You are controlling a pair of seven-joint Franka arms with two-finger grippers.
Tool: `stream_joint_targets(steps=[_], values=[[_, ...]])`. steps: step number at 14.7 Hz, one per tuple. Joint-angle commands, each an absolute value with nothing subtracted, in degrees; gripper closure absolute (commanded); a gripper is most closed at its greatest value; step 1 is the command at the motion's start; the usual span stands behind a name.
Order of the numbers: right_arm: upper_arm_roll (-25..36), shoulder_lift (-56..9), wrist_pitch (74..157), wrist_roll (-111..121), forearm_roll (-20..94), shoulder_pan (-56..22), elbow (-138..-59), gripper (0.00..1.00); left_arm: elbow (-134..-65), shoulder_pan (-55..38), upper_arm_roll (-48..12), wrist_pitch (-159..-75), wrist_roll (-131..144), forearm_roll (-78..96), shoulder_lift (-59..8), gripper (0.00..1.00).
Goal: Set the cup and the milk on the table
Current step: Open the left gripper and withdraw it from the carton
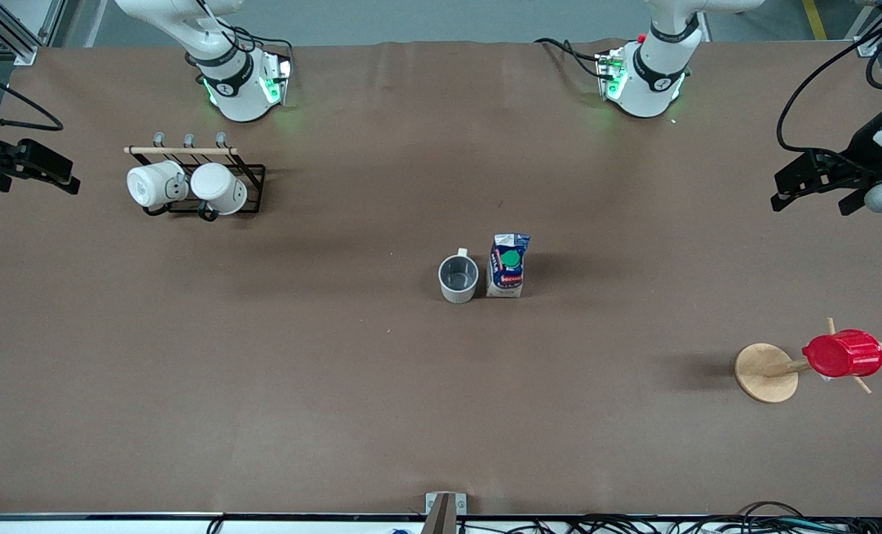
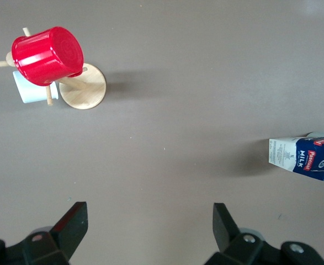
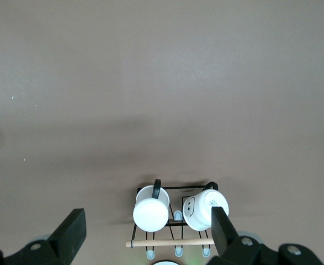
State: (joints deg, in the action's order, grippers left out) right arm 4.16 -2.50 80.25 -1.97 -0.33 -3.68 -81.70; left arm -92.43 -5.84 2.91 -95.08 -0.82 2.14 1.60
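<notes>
The cream-beige cup (image 1: 458,278) stands upright at the middle of the brown table (image 1: 337,386), its grey inside showing. The blue-and-white milk (image 1: 507,265) carton with a green cap stands close beside it, toward the left arm's end; the left wrist view catches the milk (image 2: 305,157) at its edge. My left gripper (image 1: 811,202) hangs open and empty over the left arm's end of the table, open in its own view (image 2: 149,218) too. My right gripper (image 1: 55,172) hovers open and empty at the right arm's end (image 3: 148,221). Neither gripper touches anything.
A black wire rack (image 1: 251,194) with two white mugs (image 1: 155,185) (image 1: 219,188) stands near the right arm's base. A red ribbed cup (image 1: 843,353) hangs on a wooden peg stand (image 1: 763,373) toward the left arm's end, nearer the front camera.
</notes>
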Motion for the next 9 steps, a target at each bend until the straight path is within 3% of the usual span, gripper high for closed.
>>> stream_joint_targets(steps=[1, 9], values=[[3.25, -2.2, 80.51, -2.11, 0.62, -2.72, -81.83, 0.0, -93.17, -6.15, 3.34, -94.92, -1.76, 0.53, 2.11, 0.0], [3.25, -2.2, 80.33, -2.11, 0.7, -2.64, -81.83, 0.0, -93.25, -6.07, 3.43, -93.96, -0.53, 0.44, 2.72, 0.02]])
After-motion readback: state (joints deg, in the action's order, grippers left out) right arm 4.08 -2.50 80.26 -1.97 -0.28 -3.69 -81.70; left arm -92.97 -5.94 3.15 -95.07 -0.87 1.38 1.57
